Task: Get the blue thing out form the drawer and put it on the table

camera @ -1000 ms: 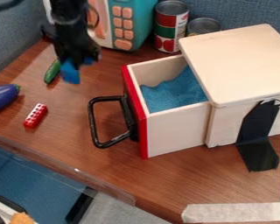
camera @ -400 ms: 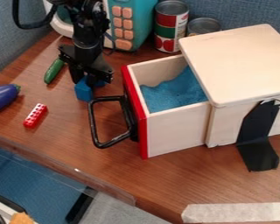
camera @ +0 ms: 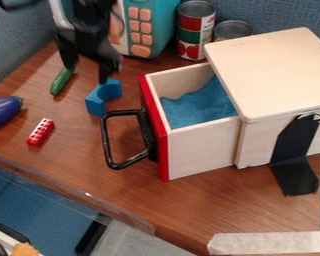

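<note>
One blue block (camera: 95, 104) sits on the table (camera: 72, 160), upper left; above it the gripper (camera: 87, 75) hangs, its fingers apparently spread; the drawer (camera: 201, 151) stands open mid-frame.

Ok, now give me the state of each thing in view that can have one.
blue block: on the table, outside the drawer
gripper: open, not gripping the blue block
drawer: pulled open, blue material inside
taller can: upright
shorter can: upright
eggplant: lying down
cucumber: lying down
red brick: lying down
</note>
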`<state>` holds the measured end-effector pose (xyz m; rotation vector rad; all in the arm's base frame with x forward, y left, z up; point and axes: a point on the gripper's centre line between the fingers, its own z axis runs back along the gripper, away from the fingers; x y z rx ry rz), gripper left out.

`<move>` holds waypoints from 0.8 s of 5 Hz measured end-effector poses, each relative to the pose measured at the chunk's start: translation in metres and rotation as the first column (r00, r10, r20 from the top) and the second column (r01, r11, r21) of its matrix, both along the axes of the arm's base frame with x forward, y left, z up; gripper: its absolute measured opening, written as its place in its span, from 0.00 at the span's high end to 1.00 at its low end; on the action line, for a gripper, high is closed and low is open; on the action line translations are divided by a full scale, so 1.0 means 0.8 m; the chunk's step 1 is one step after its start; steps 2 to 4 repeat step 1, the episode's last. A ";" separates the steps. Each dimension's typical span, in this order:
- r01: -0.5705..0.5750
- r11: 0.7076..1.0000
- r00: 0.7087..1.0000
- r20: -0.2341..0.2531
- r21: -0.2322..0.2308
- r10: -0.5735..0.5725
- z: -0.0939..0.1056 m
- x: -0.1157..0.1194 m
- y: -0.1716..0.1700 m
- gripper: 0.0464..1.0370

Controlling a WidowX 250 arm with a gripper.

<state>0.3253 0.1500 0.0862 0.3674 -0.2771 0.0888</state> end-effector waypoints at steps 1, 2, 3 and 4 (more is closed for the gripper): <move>-0.038 0.999 0.999 0.032 0.032 0.037 0.058 -0.021 0.015 0.03; -0.038 0.999 0.999 0.032 0.032 0.037 0.058 -0.021 0.015 0.03; -0.038 0.999 0.999 0.032 0.032 0.037 0.058 -0.021 0.015 0.03; -0.038 0.999 0.999 0.032 0.032 0.037 0.058 -0.021 0.015 0.03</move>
